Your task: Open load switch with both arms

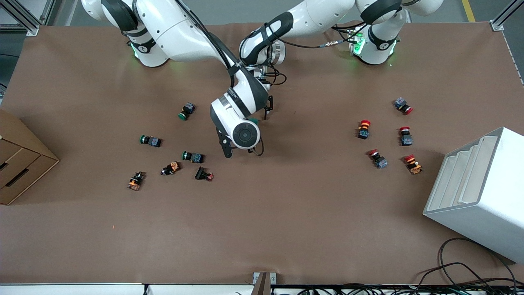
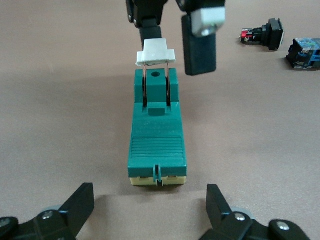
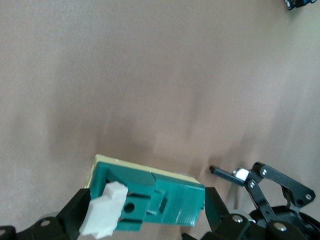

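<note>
The load switch [image 2: 157, 135] is a dark-green block on a cream base with a white tab [image 2: 156, 52] raised at one end. It lies flat on the brown table, mostly hidden under the right arm's hand in the front view [image 1: 254, 121]. My right gripper [image 3: 145, 207] is open and low over it, and its fingers [image 2: 200, 45] stand at the tab end, one on each side of the tab. My left gripper [image 2: 149, 205] is open just short of the switch's ribbed end, holding nothing.
Green and orange push-buttons [image 1: 192, 156] lie scattered toward the right arm's end. Red ones [image 1: 363, 129] lie toward the left arm's end. A white rack [image 1: 479, 192] and a cardboard box [image 1: 20, 164] stand at the table's two ends.
</note>
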`<state>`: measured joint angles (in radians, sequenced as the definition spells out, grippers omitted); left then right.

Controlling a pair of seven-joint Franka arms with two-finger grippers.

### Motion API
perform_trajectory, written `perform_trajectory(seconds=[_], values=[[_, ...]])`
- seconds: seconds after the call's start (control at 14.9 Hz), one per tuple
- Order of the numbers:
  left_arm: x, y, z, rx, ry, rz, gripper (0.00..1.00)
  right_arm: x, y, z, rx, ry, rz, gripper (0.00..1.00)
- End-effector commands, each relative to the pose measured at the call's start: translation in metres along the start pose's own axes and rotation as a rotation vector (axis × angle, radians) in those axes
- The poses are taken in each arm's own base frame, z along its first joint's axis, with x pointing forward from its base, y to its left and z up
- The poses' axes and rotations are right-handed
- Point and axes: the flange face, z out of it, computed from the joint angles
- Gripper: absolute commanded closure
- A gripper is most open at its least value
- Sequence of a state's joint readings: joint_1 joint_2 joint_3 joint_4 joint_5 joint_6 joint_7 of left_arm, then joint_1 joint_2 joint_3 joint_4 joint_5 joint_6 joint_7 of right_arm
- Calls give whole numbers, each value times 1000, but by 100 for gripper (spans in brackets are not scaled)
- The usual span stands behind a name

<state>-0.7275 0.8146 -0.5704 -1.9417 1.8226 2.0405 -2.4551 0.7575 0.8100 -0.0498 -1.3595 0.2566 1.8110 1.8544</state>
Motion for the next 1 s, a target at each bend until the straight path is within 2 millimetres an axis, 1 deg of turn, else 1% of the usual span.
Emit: perform_trajectory(seconds=[0.0, 0.07, 0.2, 0.54, 0.67, 0.8, 0.94], values=[[2, -8, 5, 29, -4, 5, 1, -6, 12, -9, -19, -2, -5, 0], [2, -8, 5, 29, -4, 5, 1, -6, 13, -11, -23, -1, -6, 0], [3, -8, 6, 29, -3, 3, 1, -16, 19, -11, -35, -6, -23, 0], [7, -6, 6, 29, 0, -4, 1, -19, 25, -12, -60, 0, -31, 0], [7, -6, 6, 29, 1, -7, 1, -22, 27, -17, -53, -4, -37, 0], [7, -6, 6, 29, 1, -7, 1, -23, 28, -17, -55, -3, -38, 0], [7, -6, 6, 29, 1, -7, 1, -27, 32, -15, -68, -5, -47, 0]])
